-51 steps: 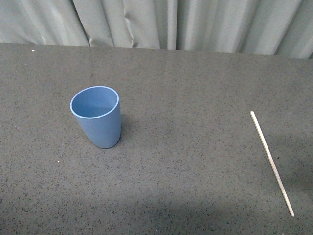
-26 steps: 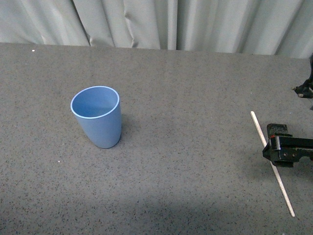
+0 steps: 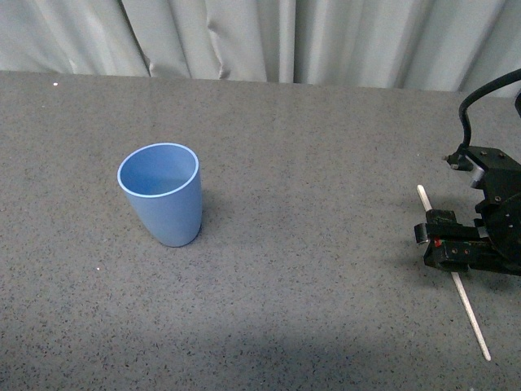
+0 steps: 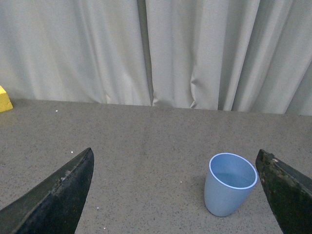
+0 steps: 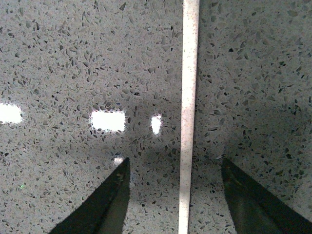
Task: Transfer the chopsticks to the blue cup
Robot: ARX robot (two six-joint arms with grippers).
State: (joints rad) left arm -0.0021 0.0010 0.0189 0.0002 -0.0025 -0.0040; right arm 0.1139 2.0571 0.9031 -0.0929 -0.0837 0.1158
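The front view looks down from the near edge across the tabletop [image 3: 326,130] to the curtain [image 3: 244,37]. The left wrist view, low, faces the far edge and shares the blue cup [image 4: 230,187]. The right wrist view looks straight down, close, and shares the chopsticks [image 5: 188,97].

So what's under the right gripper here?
The chopstick, lying flat on the table between the open fingers of the right gripper, untouched. In the front view the gripper covers the stick's middle; only its ends show.
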